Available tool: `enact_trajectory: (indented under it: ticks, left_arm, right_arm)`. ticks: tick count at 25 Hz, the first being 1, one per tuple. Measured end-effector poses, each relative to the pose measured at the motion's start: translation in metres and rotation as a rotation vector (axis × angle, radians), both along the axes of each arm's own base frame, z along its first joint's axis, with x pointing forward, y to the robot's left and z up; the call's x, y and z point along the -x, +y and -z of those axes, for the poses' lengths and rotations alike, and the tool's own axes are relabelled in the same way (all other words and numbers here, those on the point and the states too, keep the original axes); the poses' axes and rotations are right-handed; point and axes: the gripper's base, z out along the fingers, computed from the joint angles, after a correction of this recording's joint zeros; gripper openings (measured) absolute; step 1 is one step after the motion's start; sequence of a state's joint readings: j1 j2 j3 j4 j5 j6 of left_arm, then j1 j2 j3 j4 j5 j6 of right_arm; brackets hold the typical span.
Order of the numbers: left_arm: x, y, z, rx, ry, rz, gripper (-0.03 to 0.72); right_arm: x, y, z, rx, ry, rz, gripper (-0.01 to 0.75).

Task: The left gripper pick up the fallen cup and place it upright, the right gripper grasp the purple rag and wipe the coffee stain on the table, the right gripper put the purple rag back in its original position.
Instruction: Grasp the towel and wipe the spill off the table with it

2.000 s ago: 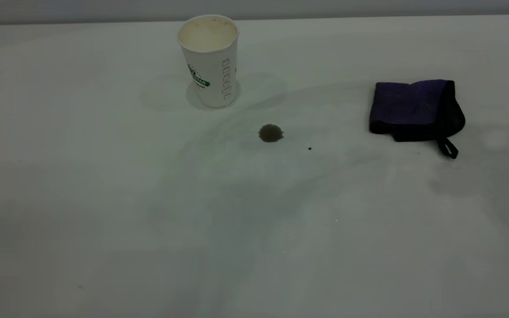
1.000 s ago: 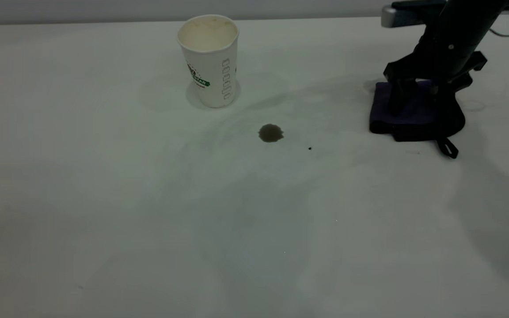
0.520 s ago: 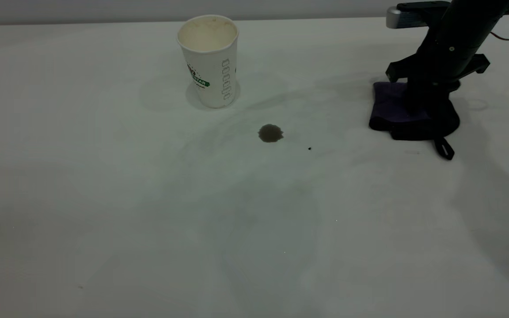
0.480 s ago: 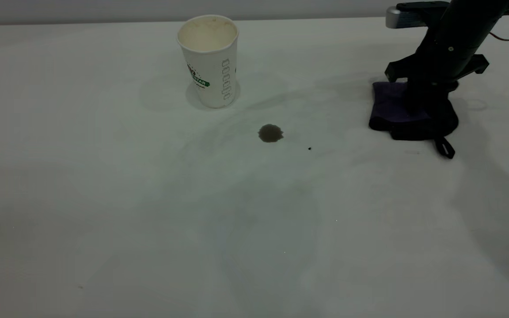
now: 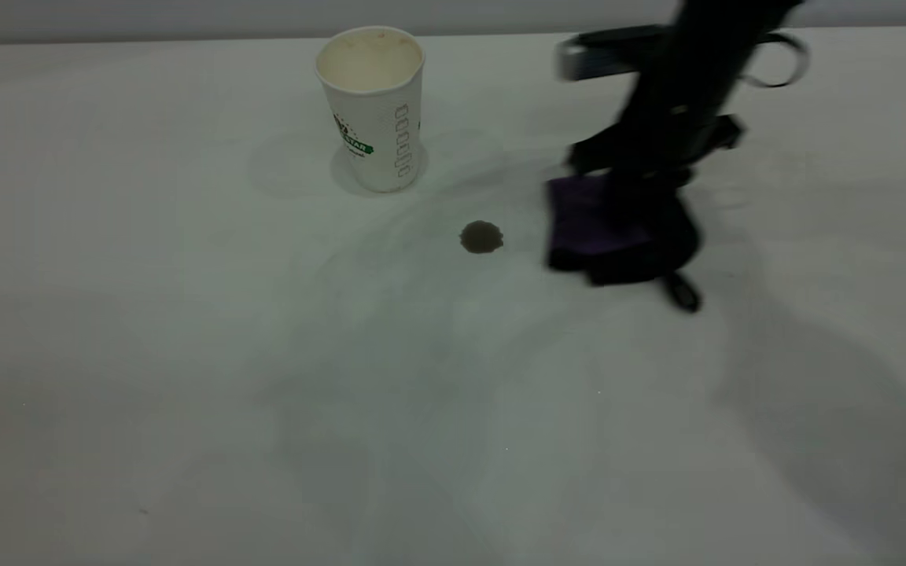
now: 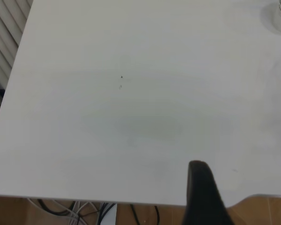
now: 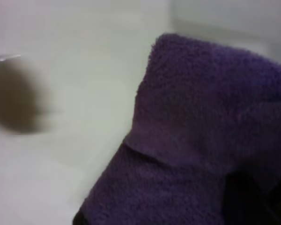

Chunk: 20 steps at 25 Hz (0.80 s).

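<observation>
On our white table (image 5: 185, 377): one upright paper cup (image 5: 373, 110), far side; one coffee stain (image 5: 482, 237), near centre; one purple rag (image 5: 602, 228) just right of it, clamped by our right gripper (image 5: 642, 212); black loop (image 5: 681, 292) trailing.

Right claw (image 5: 642, 212) dragged purple rag (image 5: 591, 224) (stainward).

The cup (image 5: 375, 106) carries the only legible marking: a green band on its side with white capital letters reading "STAR", the start of the band running round the side out of view. Smaller print beneath the band is too small to read. No other readable markings are visible.
</observation>
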<state>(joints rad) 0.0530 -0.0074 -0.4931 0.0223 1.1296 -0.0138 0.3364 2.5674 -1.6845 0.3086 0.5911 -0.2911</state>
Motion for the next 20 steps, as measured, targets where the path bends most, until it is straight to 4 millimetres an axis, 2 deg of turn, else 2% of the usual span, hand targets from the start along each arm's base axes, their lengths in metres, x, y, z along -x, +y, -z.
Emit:
enact_trajectory:
  ticks: [6, 11, 14, 16, 20]
  left_arm:
    - [0.0, 0.0, 0.0, 0.0, 0.0, 0.0, 0.505]
    - [0.0, 0.0, 0.0, 0.0, 0.0, 0.0, 0.505]
    - [0.0, 0.0, 0.0, 0.0, 0.0, 0.0, 0.505]
    - [0.0, 0.0, 0.0, 0.0, 0.0, 0.0, 0.505]
    - [0.0, 0.0, 0.0, 0.0, 0.0, 0.0, 0.505]
  right_arm:
    - [0.04, 0.083, 0.002, -0.047, 0.033, -0.123, 0.044]
    - [0.067, 0.13, 0.001, -0.067, 0.021, -0.178, 0.044]
    - [0.069, 0.148, -0.003, -0.092, -0.027, -0.193, 0.044]
    - [0.063, 0.155, -0.006, -0.118, -0.069, -0.178, 0.044]
    - [0.039, 0.147, -0.004, -0.146, -0.11, -0.102, 0.044]
